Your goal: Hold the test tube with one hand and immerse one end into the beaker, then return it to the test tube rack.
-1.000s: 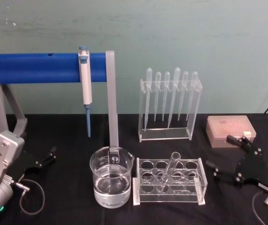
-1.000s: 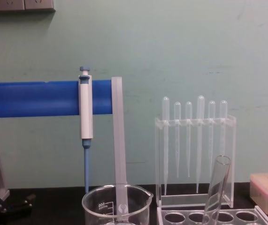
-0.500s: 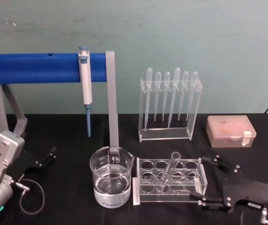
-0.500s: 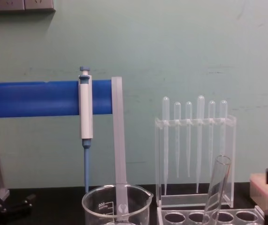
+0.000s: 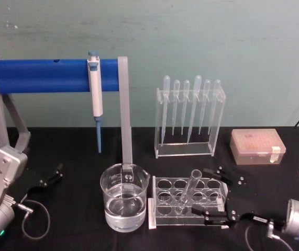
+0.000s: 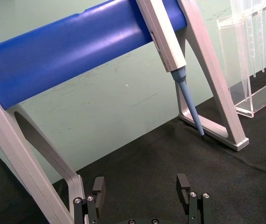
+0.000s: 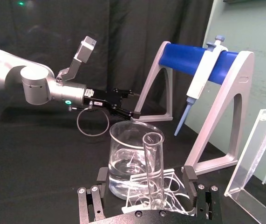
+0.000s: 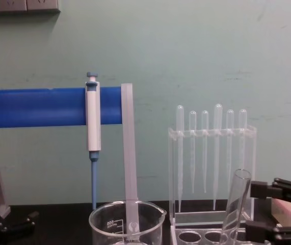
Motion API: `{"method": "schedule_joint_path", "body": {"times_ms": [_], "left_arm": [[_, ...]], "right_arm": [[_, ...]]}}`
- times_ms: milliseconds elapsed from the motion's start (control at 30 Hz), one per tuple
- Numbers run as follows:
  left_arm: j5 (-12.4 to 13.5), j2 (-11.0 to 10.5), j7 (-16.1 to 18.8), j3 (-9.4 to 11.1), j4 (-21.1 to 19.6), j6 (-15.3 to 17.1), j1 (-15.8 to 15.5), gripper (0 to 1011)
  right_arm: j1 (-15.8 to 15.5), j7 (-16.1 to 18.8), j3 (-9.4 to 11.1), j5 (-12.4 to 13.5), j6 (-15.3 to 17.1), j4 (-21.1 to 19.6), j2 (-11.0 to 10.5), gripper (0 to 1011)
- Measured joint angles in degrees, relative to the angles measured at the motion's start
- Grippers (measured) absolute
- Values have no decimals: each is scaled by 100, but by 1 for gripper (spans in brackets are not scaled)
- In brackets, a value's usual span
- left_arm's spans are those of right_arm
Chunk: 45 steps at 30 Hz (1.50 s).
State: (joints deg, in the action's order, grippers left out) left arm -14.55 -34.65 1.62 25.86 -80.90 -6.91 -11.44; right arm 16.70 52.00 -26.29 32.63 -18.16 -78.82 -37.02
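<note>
The test tube [image 5: 189, 190] is clear glass and leans in the clear rack [image 5: 159, 185], its open rim up. The beaker [image 5: 124, 196] stands just left of the rack with clear liquid in its lower half. My right gripper [image 5: 208, 192] is open at the rack's right end, level with the tube, both fingertips just to the right of it and not touching. In the right wrist view the test tube [image 7: 153, 168] rises between the open fingers of the right gripper [image 7: 145, 179], with the beaker [image 7: 129, 158] behind it. My left gripper [image 5: 55, 175] rests open at the table's left.
A blue bar stand [image 5: 44, 76] holds a white-and-blue micropipette [image 5: 95, 91] behind the beaker. A clear rack of thin pipettes [image 5: 188, 120] stands behind the tube rack. A pink tip box [image 5: 256, 146] sits at the back right. The cloth is black.
My right gripper has swung left from beside the pink box to the rack's right end, and its open fingers now point at the tube. Left arm, tube and beaker have not moved.
</note>
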Motion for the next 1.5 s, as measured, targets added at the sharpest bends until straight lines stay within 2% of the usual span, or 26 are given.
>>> {"method": "schedule_joint_path", "body": {"times_ms": [300,667,1167,1400,1500], "left_arm": [[0,0,0,0,0,0,0,1000],[0,0,0,0,0,0,0,1000],[0,0,0,0,0,0,0,1000],[0,0,0,0,0,0,0,1000],[0,0,0,0,0,0,0,1000]], "right_arm": [[350,80,-147,-41,67,350,254,1000],[606,67,-278,-170,122,589,419,1002],[759,80,-410,-240,35,931,616,1000],[757,87,-407,-241,33,922,608,998],[755,90,-405,-241,33,915,603,946]]}}
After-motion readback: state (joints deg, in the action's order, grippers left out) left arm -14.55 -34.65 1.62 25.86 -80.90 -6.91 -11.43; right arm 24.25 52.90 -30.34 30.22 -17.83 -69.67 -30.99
